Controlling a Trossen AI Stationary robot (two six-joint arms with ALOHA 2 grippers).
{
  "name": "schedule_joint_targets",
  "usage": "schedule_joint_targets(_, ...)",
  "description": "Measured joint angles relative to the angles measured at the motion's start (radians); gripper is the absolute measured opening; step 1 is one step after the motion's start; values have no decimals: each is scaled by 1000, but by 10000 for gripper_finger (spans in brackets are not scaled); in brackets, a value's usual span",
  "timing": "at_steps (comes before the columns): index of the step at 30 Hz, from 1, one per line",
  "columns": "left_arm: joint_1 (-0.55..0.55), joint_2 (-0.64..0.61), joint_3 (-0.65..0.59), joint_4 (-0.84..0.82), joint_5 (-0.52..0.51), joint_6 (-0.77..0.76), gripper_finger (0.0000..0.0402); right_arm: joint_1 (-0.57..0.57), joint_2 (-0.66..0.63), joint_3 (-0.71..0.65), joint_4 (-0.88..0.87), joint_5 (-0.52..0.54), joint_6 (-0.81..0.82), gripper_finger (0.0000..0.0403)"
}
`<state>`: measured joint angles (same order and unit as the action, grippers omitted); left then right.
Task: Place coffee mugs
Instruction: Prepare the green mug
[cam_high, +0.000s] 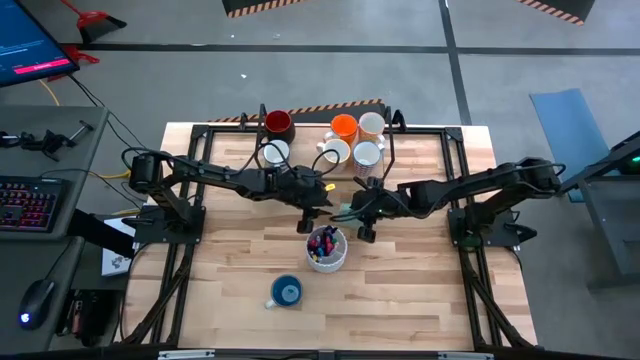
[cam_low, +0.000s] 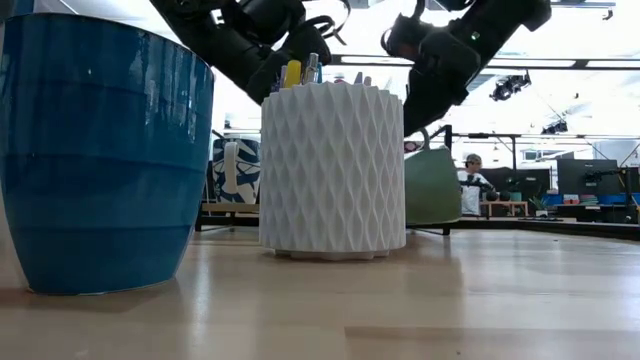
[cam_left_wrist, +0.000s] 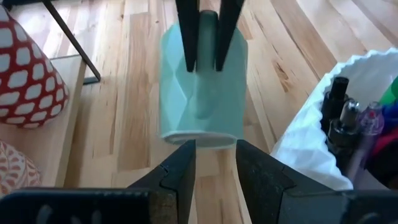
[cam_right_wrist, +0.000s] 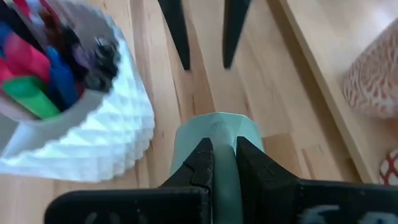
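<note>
The green mug (cam_left_wrist: 202, 87) hangs between the two grippers at mid-table, just far of the white pen cup (cam_high: 326, 249); the right gripper (cam_right_wrist: 222, 163) has its fingers closed narrowly on the mug's handle, and the mug's long axis runs from it toward the left gripper (cam_left_wrist: 213, 165); the left gripper's fingers stand part open, just short of the mug's base and apart from it; so the right arm has the mug, and the left is close enough to take it; the pen cup crowds the near side; the blue mug (cam_high: 287, 292) sits nearer still, well apart; the other mugs, red (cam_high: 277, 124), orange (cam_high: 343, 127) and white (cam_high: 367, 153), cluster at the far edge.
</note>
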<state>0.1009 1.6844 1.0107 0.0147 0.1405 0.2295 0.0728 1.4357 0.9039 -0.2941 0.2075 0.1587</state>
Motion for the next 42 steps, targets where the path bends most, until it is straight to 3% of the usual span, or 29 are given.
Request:
schedule_joint_targets(29, 0, 2, -3, 52, 7, 18, 103, 3, 48, -3, 258, -1, -124, 12)
schedule_joint_targets(42, 0, 1, -1, 33, 7, 10, 103, 0, 60, 49, 175, 23, -117, 12)
